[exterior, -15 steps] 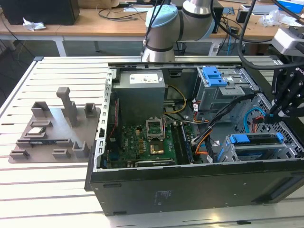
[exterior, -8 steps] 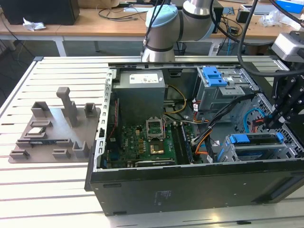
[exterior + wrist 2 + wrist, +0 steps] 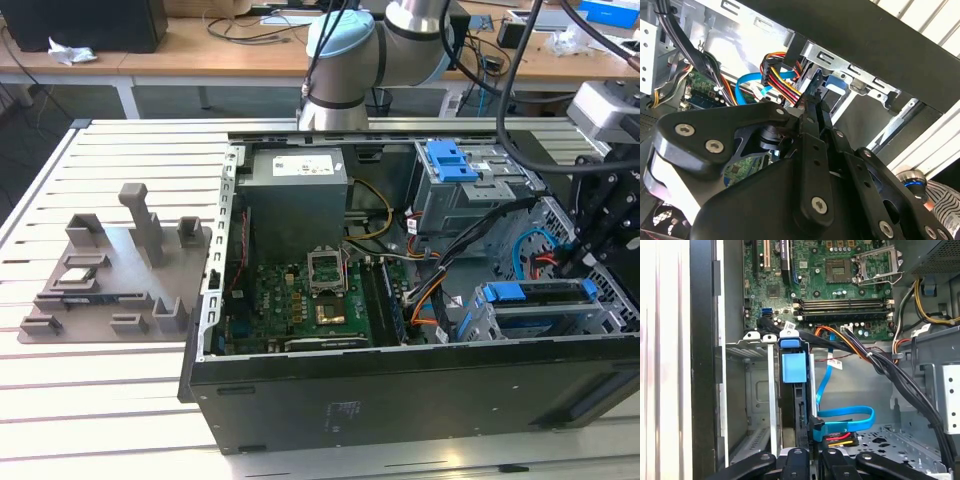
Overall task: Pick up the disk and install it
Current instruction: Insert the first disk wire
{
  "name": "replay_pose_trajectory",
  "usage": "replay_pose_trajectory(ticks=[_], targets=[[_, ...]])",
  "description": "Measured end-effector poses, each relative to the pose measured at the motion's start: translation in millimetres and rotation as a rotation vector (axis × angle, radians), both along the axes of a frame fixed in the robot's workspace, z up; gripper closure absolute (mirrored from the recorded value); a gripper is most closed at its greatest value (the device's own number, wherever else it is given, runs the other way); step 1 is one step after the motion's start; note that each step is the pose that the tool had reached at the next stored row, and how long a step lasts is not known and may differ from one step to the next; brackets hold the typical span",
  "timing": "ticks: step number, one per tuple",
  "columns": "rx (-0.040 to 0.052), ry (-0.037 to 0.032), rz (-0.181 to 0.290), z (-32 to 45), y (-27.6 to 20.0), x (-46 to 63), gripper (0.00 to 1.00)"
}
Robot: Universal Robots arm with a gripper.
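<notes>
The disk (image 3: 545, 305) sits on edge in the drive cage (image 3: 470, 320) at the exterior view's right end of the open computer case, its blue carrier frame along the top. In the first wrist view the disk's blue carrier (image 3: 792, 367) stands in the cage slot between metal rails. My gripper (image 3: 578, 262) hangs just above the disk's right end. In both wrist views the black fingers lie close together, and my gripper (image 3: 812, 456) (image 3: 812, 107) is shut right at the disk's (image 3: 835, 85) near edge, with nothing seen between the fingers.
A blue latch piece on a grey cage (image 3: 452, 160) stands behind the drive cage. Bundled cables (image 3: 430, 290) and a blue data cable (image 3: 850, 415) run beside the slot. The motherboard (image 3: 290, 295) and power supply (image 3: 297, 190) lie to the left. A grey fixture plate (image 3: 110, 280) rests on the slatted table.
</notes>
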State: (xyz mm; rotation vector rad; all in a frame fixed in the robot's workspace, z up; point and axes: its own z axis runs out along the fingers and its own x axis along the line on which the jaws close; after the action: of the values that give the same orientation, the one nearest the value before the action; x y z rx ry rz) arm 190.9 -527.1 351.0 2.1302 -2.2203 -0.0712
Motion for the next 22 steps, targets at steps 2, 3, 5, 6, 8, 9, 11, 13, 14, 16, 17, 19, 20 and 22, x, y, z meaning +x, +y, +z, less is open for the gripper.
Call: replay_pose_trajectory(ticks=[2, 3, 5, 6, 8, 9, 11, 13, 14, 16, 17, 19, 20, 22], targets=[[0.0002, 0.0000, 0.000, -1.2, -1.3, -0.2, 0.84], [0.0002, 0.0000, 0.000, -1.8, -1.6, -0.3, 0.84], [-0.0002, 0.0000, 0.000, -3.2, -1.7, -0.7, 0.84], [-0.0001, -0.0001, 0.000, -4.1, -1.7, -0.8, 0.84], [-0.0001, 0.0000, 0.000, -5.9, -1.7, -1.2, 0.84], [-0.0001, 0.0000, 0.000, -6.7, -1.7, -1.5, 0.84], [0.0000, 0.0000, 0.000, -7.9, -1.8, -2.1, 0.84], [-0.0001, -0.0001, 0.000, -9.0, -2.0, -2.5, 0.84], [-0.0001, -0.0001, 0.000, -9.6, -2.1, -2.5, 0.84], [0.0000, -0.0001, 0.000, -12.3, -2.7, -3.1, 0.84], [-0.0004, -0.0001, 0.000, -13.6, -3.1, -3.2, 0.84], [-0.0006, -0.0001, 0.000, -15.3, -3.6, -3.4, 0.84], [-0.0009, 0.0000, 0.000, -16.5, -3.9, -3.6, 0.84], [-0.0004, -0.0001, 0.000, -17.5, -4.0, -3.7, 0.84]])
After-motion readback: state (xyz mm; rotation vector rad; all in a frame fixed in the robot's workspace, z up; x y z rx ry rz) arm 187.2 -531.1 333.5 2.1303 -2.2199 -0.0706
